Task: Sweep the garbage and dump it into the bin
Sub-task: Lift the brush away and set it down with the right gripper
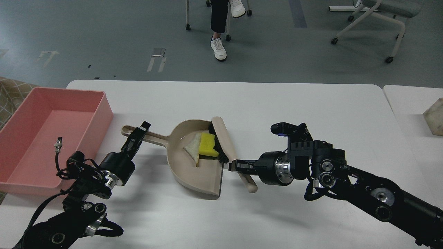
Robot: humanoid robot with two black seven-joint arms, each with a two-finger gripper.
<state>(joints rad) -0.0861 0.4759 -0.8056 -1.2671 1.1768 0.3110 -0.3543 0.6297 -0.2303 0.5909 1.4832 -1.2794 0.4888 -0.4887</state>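
The garbage lies in the beige dustpan [193, 173] at the table's middle: the yellow sponge-like piece [208, 144] against the black bristles of the beige brush [221, 133], and the pale triangular piece left of it. My right gripper [237, 166] is shut on the brush handle near its lower end. My left gripper [139, 133] is shut on the dustpan's long handle, which points left. The pink bin [104, 114] stands at the table's left edge, just left of the left gripper, and holds nothing that I can see.
The white table [311, 110] ends at the right in a gap beside a second table with a pale block [434, 117] on it. Beyond the far edge are a seated person's feet [218, 48] and wheeled chairs [373, 20].
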